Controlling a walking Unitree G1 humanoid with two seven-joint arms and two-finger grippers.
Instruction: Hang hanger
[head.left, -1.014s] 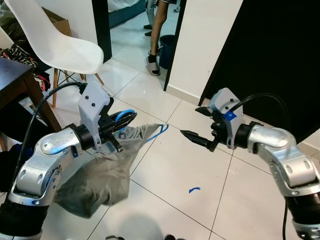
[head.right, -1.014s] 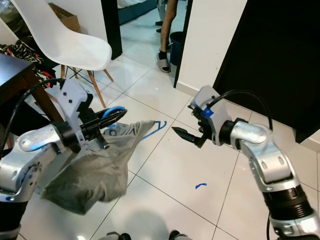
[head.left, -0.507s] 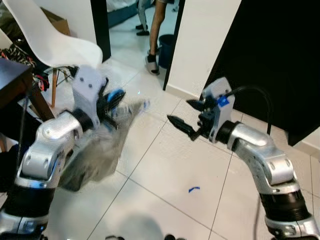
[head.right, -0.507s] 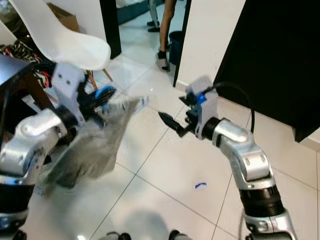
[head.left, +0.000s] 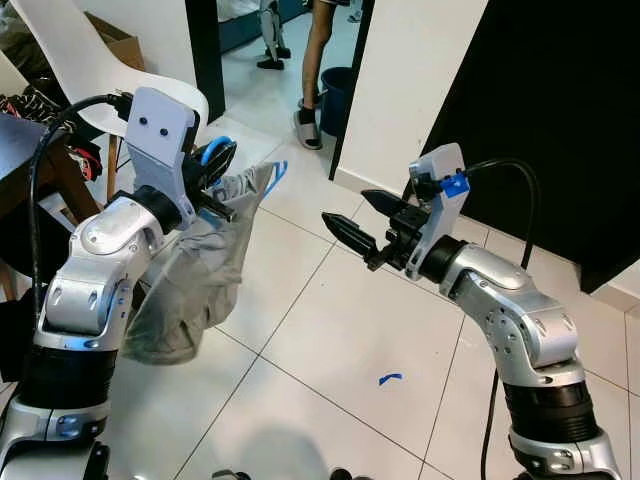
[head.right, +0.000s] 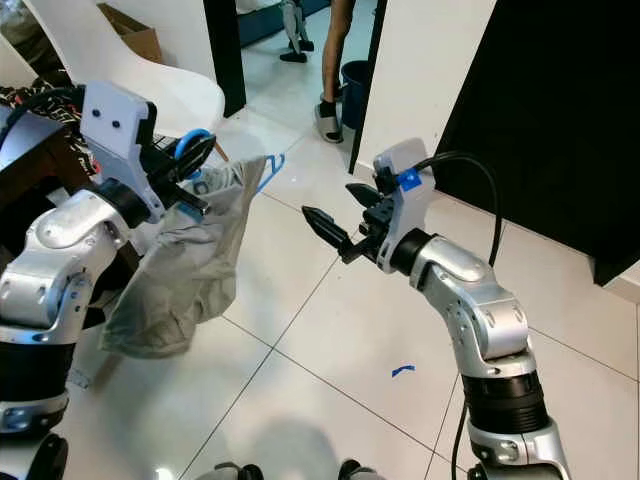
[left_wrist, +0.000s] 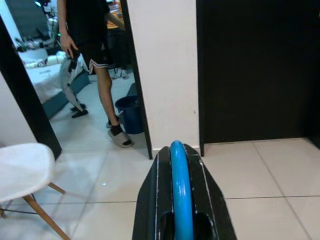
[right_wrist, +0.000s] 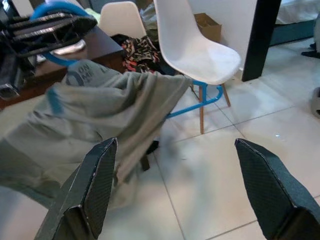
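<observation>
A: What lies nearest on the glossy white tiled floor (head.left: 330, 330)?
B: A small blue scrap (head.left: 389, 379), at 6 o'clock.

A: And the grippers?
B: The right gripper (head.left: 352, 222), just right of centre, has its fingers spread apart and holds nothing. At 10 o'clock, the left gripper (head.left: 218, 160) is clamped on the blue plastic hanger (left_wrist: 180, 187), from which the grey T-shirt (head.left: 205, 270) droops.

A: Farther back?
B: A white moulded chair (head.right: 150, 75) at 11 o'clock; a person (head.left: 318, 55), apparently sandalled, stands at 12 o'clock.
</observation>
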